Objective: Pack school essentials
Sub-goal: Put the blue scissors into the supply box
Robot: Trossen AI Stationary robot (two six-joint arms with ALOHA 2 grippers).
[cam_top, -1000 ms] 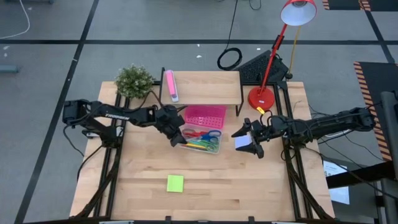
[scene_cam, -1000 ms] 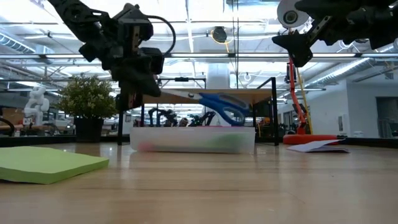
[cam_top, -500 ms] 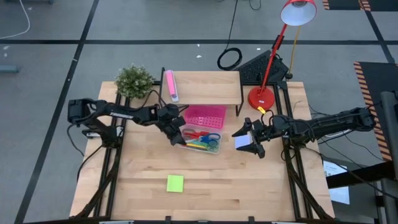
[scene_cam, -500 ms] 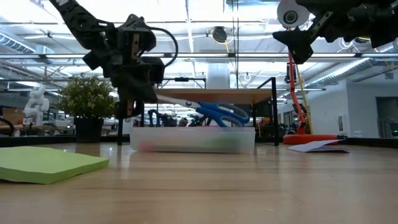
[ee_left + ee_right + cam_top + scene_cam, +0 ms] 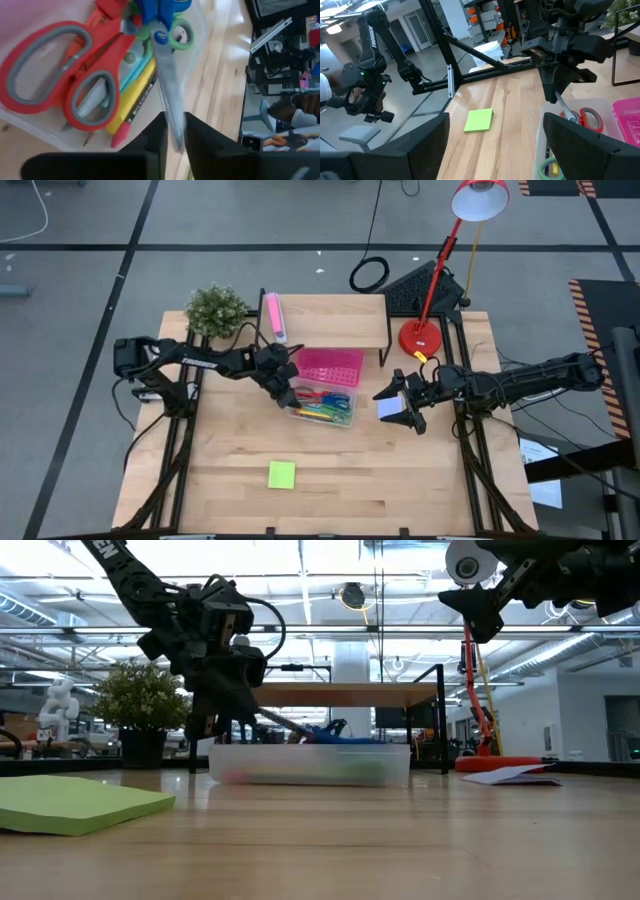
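At the far left corner of the wooden table [image 5: 400, 470] there's a small potted plant [image 5: 215, 310], with a pink-and-white oblong object [image 5: 273, 317] just right of it on the raised shelf [image 5: 330, 315]. Nearer in, the left gripper [image 5: 283, 392] sits over the left end of the clear container [image 5: 322, 407], letting go of the blade tips of the blue-handled scissors [image 5: 162, 55], whose handles lie in the container next to the red-handled scissors [image 5: 65, 82] and some pens. The pink perforated tray [image 5: 330, 366] touches the container's far side. A lime-green note pad [image 5: 282, 474] lies alone, well nearer. Over on the right, the right gripper [image 5: 408, 405] hovers with its fingers spread apart above a pale-blue note pad [image 5: 389, 409]. A red desk lamp [image 5: 425, 335] stands behind it.
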